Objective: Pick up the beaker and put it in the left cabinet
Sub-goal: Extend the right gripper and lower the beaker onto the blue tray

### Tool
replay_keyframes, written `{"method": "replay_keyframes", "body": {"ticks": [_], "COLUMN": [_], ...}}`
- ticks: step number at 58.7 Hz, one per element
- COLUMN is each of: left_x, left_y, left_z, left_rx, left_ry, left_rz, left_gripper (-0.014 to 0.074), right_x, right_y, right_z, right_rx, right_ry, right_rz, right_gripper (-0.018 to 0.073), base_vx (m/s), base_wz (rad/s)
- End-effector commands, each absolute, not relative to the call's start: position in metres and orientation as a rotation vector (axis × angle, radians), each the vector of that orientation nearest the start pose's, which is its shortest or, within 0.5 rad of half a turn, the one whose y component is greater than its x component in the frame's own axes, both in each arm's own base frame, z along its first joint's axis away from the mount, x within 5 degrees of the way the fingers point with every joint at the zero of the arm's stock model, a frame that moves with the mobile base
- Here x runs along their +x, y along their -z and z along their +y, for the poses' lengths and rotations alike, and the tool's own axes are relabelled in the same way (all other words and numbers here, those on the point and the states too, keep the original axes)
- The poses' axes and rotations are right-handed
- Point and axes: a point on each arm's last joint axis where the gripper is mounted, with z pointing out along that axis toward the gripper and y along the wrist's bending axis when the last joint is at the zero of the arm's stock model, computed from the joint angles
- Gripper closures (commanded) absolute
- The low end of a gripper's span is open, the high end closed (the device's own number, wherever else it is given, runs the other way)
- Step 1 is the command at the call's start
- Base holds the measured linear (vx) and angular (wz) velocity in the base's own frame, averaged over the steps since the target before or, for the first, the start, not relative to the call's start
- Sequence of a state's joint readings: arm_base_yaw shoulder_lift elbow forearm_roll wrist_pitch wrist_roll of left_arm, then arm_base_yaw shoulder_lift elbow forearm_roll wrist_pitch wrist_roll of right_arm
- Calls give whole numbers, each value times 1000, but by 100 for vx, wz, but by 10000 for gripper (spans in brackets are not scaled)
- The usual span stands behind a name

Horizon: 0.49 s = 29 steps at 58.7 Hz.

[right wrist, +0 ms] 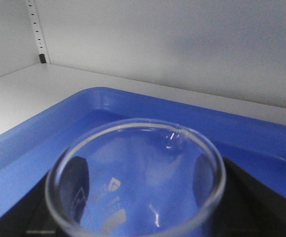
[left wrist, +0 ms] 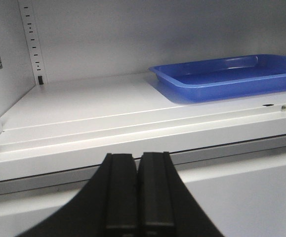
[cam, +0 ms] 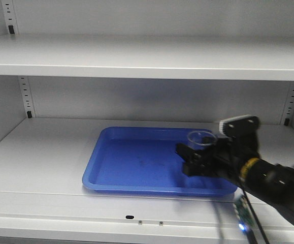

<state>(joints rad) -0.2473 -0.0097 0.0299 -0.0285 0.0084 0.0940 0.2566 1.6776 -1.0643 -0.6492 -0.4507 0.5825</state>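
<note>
— What do your right fingers (cam: 190, 158) have?

— They are closed around the beaker (right wrist: 135, 180). In my right wrist view its clear round rim fills the foreground, the pour spout on the far side, white marks faint on the glass, and a dark finger shows on each side of it. It stands upright in my grip.

— Where is it, then?

— Over the right part of the blue tray (cam: 131, 162), inside the left cabinet (cam: 147, 56). I cannot tell whether its base touches the tray floor.

— And the tray?

— It lies flat on the lower grey shelf (cam: 40, 152), near the middle, with another shelf above it and slotted uprights at the back corners.

— Your left fingers (left wrist: 138, 192)?

— Pressed together with nothing between them, in front of the shelf edge and below it. From there the tray sits up and to the right, well apart from them.
</note>
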Motion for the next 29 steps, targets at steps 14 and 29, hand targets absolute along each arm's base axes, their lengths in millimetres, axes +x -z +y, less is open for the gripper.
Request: {"method": "replay_keyframes", "body": {"ticks": [14, 29], "left_x": [54, 54], "left_y": [-206, -206], "left_z": [-14, -14], "left_rx": [217, 217], "left_ry": [161, 161], "left_rz": [1410, 1410], "left_gripper": [596, 596], "right_x": [432, 439], "right_y": [-296, -287], "right_z": [141, 139], "right_rx": [-468, -496], "right_ry": [-442, -351], "right_rz": [1505, 1559], "right_gripper": [562, 491], "base_vx": [0, 0], "base_wz": [0, 0]}}
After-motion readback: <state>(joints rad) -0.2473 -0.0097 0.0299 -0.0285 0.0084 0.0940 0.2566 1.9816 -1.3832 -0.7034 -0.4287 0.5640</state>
